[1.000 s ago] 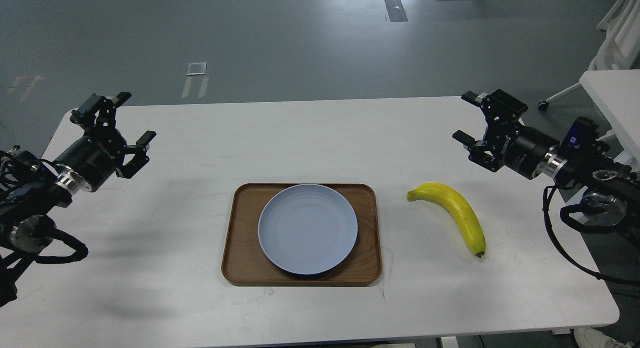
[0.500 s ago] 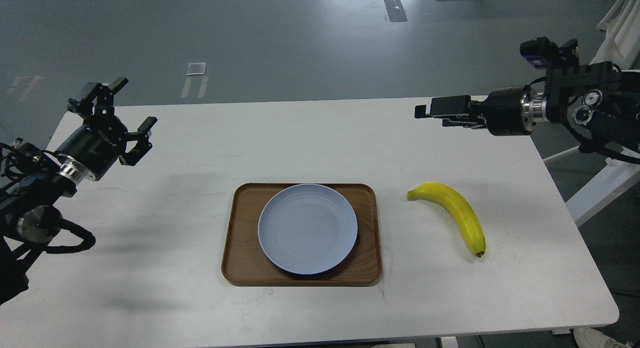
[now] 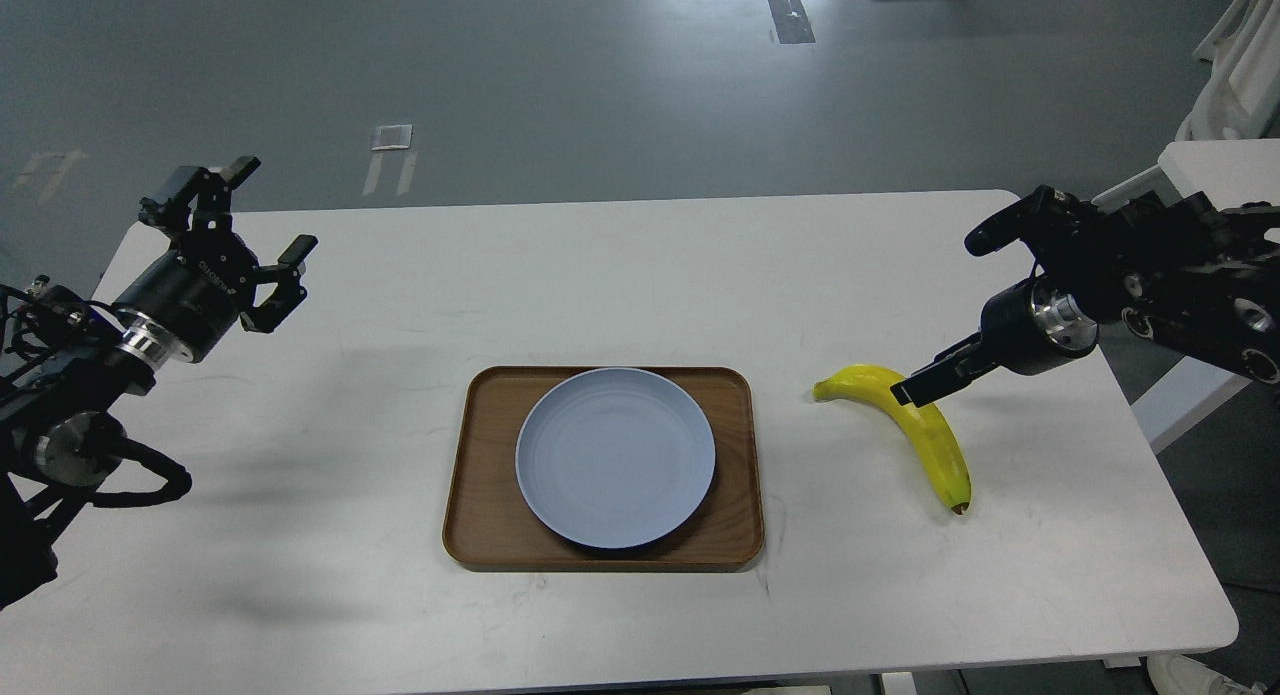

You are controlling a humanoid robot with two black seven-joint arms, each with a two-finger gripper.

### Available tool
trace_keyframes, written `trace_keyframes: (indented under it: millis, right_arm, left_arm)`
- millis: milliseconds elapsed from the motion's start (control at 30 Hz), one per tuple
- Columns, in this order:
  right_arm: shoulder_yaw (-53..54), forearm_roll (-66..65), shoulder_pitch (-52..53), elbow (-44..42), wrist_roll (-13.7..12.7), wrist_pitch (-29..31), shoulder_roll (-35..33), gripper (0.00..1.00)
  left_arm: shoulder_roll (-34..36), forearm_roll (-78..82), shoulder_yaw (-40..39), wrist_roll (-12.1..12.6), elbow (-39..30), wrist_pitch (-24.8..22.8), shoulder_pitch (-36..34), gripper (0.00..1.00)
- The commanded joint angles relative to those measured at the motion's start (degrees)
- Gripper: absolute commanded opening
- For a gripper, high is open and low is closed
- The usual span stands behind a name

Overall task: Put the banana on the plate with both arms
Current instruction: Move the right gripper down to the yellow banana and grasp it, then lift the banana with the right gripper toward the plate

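The yellow banana [image 3: 935, 440] lies on the white table right of the tray, dark tip toward me. The pale blue-grey plate [image 3: 615, 457] sits empty on the brown wooden tray [image 3: 480, 535] at the table's middle. My right gripper [image 3: 915, 387] points down and left, its tip over the banana's upper middle; it is seen edge-on, so its two fingers cannot be told apart and contact is unclear. My left gripper [image 3: 266, 211] is open and empty, held above the table's far left, well away from the plate.
The white table [image 3: 640, 275] ends close behind the right arm, and its right edge is near the banana. A second white table [image 3: 1215, 165] and white frame stand at the far right. Grey floor lies beyond.
My right arm swung from high over the table's back right down to the banana, its gripper now pointing down-left onto it. The left arm barely moved. Banana, plate and tray stayed put.
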Motion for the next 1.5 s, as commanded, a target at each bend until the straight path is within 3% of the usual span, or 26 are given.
trace_keyframes:
  millis: [0,367,567,633,700,767,1033,1300,1467]
  right_arm:
    - [-0.5,0.0,-0.6,-0.9,0.0,0.0,1.5,1.00]
    - [-0.5,0.0,-4.1,-5.2,0.0,0.0,4.1,1.00]
    - [-0.6,0.0,-5.0,-6.4,0.0,0.0,5.2,0.87]
    - [-0.7,0.1,-5.5,-6.6,0.0,0.0,5.3,0.71]
    - [-0.8,0.1,-5.6,-6.5,0.0,0.0,5.4,0.38]
    - [-1.0,0.1,-5.6,-6.5,0.0,0.0,5.4,0.24]
    - [-1.5,0.3,-4.3,-6.4,0.0,0.0,3.7,0.04]
    - [1.9,1.9,4.8,-2.2,0.0,0.0,0.7,0.04]
    - [1.8,7.0,8.7,-1.7,0.0,0.0,6.0,0.05]
  left_arm:
    - [-0.1,0.0,0.0,0.0,0.0,0.0,0.1,0.98]
    - [-0.6,-0.1,-0.1,0.0,0.0,0.0,0.3,0.98]
    - [-0.7,-0.1,-0.2,0.0,0.0,0.0,0.3,0.98]
    - [-0.7,-0.1,-0.2,0.0,0.0,0.0,0.3,0.98]
    - [-0.6,-0.1,-0.2,0.0,0.0,0.0,0.3,0.98]
    - [-0.5,-0.1,-0.2,0.0,0.0,0.0,0.3,0.98]
    - [-0.6,-0.1,-0.2,0.0,0.0,0.0,0.5,0.98]
    - [0.0,0.0,-0.1,0.0,0.0,0.0,0.5,0.98]
    - [0.6,-0.1,-0.2,0.0,-0.1,0.0,0.4,0.98]
